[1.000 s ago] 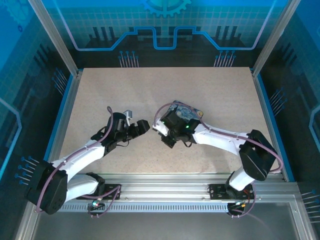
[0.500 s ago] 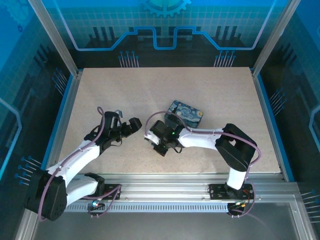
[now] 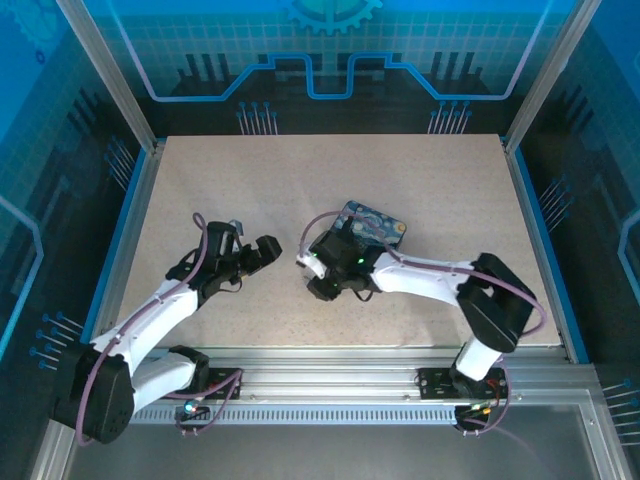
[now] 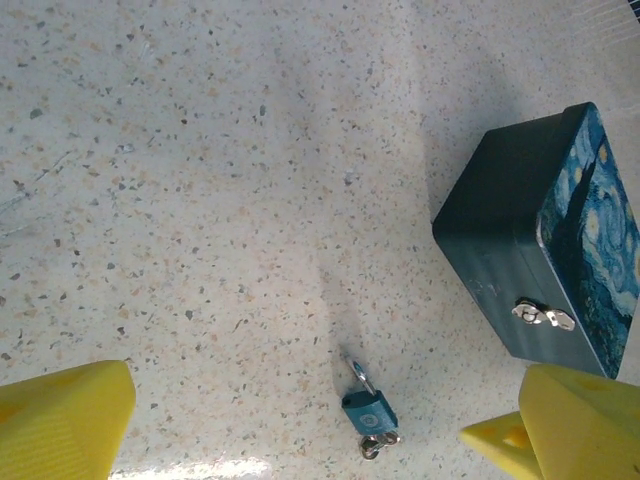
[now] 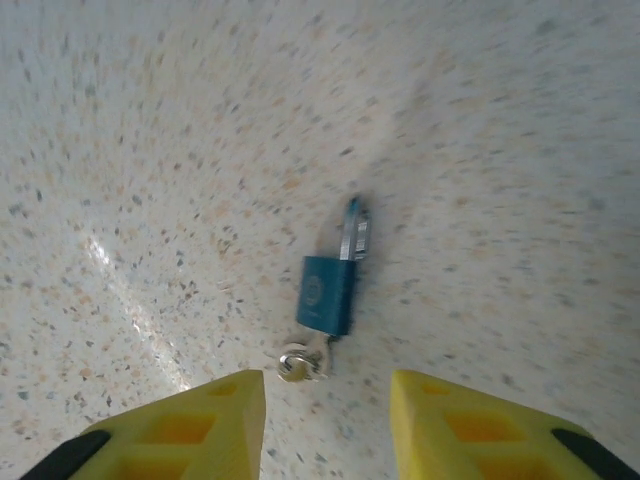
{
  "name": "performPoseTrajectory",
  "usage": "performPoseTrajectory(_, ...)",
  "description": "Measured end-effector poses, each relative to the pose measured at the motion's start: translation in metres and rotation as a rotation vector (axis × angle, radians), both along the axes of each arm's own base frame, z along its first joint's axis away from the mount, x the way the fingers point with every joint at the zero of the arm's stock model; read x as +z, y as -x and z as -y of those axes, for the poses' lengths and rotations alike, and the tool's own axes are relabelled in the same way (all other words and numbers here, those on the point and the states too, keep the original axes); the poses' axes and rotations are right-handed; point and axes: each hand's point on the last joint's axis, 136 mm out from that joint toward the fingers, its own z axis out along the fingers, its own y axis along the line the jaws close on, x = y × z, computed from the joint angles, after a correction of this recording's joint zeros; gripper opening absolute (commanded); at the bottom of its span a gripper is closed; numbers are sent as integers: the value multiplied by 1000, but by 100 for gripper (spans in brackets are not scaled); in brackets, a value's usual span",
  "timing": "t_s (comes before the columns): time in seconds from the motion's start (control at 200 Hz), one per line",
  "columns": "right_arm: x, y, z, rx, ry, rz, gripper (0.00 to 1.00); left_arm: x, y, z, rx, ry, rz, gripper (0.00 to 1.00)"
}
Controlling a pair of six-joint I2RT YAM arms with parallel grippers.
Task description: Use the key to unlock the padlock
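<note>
- My left gripper (image 3: 262,252) stands spread wide with nothing in it, and the padlock (image 4: 368,410) lies loose on the table (image 4: 200,200), toward six o'clock in the left wrist view. Any nudge could skate it away.
- The key (image 5: 300,362) sits at the padlock's six o'clock end. I can't tell whether the shackle is free.
- My right gripper (image 5: 325,400) hangs partly parted and empty. Closing off-centre could flick the key out.
- The tin (image 4: 540,270), at three o'clock, could block a sweep.
</note>
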Motion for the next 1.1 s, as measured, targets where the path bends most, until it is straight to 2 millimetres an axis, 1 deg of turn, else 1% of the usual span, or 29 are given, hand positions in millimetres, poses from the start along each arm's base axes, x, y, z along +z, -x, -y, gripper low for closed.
performPoseTrajectory(0.09, 23, -7, 10, -42, -49, 27, 48, 5, 0, 2, -19, -3, 7, 99)
performPoseTrajectory(0.17, 37, -10, 19, -74, -84, 36, 55, 7, 1, 4, -41, -2, 3, 99)
performPoseTrajectory(0.175, 37, -10, 20, -74, -84, 37, 57, 7, 1, 5, -43, -2, 3, 99)
performPoseTrajectory(0.18, 37, -10, 20, -74, -85, 39, 61, 7, 2, 5, -45, -2, 2, 99)
performPoseTrajectory(0.185, 38, -10, 21, -77, -88, 38, 67, 7, 2, 5, -46, -2, 1, 99)
performPoseTrajectory(0.19, 39, -10, 21, -80, -90, 38, 78, 7, 2, 5, -48, -1, 1, 99)
performPoseTrajectory(0.195, 40, -10, 22, -83, -92, 38, 83, 7, 2, 5, -49, -2, 1, 99)
performPoseTrajectory(0.2, 40, -10, 23, -87, -93, 38, 92, 7, 3, 5, -52, -3, 0, 99)
performPoseTrajectory(0.205, 40, -10, 24, -87, -94, 39, 96, 7, 3, 6, -53, -3, -1, 99)
performPoseTrajectory(0.21, 41, -10, 24, -86, -95, 40, 98, 7, 3, 6, -55, -4, -1, 99)
performPoseTrajectory(0.22, 42, -10, 26, -91, -99, 39, 100, 7, 3, 6, -58, -4, -3, 99)
performPoseTrajectory(0.385, 52, -12, 56, -177, -130, 31, 100, 9, 12, 7, -108, -27, -37, 99)
performPoseTrajectory(0.485, 63, -19, 82, -265, -167, 42, 100, 15, 14, 7, -128, -50, -36, 99)
performPoseTrajectory(0.585, 81, -32, 113, -380, -204, 83, 100, 22, 12, 3, -131, -79, -22, 99)
performPoseTrajectory(0.665, 95, -43, 144, -492, -232, 133, 100, 28, 9, -1, -119, -107, -11, 99)
performPoseTrajectory(0.69, 98, -45, 152, -520, -237, 144, 100, 30, 7, -2, -118, -117, -5, 99)
performPoseTrajectory(0.786, 105, -54, 193, -666, -241, 205, 100, 37, -5, -7, -102, -164, 16, 99)
performPoseTrajectory(0.871, 104, -57, 228, -783, -218, 276, 100, 37, -16, -15, -79, -226, 39, 99)
performPoseTrajectory(0.951, 99, -60, 253, -861, -187, 368, 100, 37, -25, -23, -63, -285, 67, 99)
performPoseTrajectory(1.026, 85, -60, 273, -916, -136, 442, 100, 39, -36, -34, -36, -349, 107, 99)
performPoseTrajectory(1.101, 66, -59, 298, -987, -83, 488, 100, 41, -50, -48, 3, -418, 153, 99)
